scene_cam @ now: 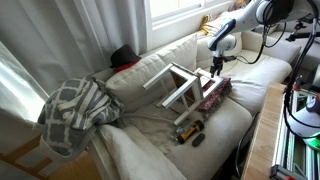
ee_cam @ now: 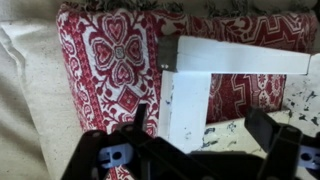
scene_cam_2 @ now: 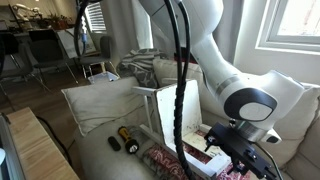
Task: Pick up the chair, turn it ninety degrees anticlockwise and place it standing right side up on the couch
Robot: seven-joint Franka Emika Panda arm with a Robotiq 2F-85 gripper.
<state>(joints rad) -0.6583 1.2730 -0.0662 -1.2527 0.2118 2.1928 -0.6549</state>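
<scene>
Two fingers (ee_cam: 140, 122) of the gripper (ee_cam: 200, 122) are sitting spread, straddling a white bar of the chair (ee_cam: 190, 100); nothing is being pinched yet. The chair is lying tipped over on the couch (scene_cam: 150, 125), leaning at the red cushion (scene_cam: 215, 95). I'm judging this as the pre-grasp step. I'm advising centring the bar between the pads, closing near the joint so it isn't swinging, and lifting clear of the cushion before rotating.
</scene>
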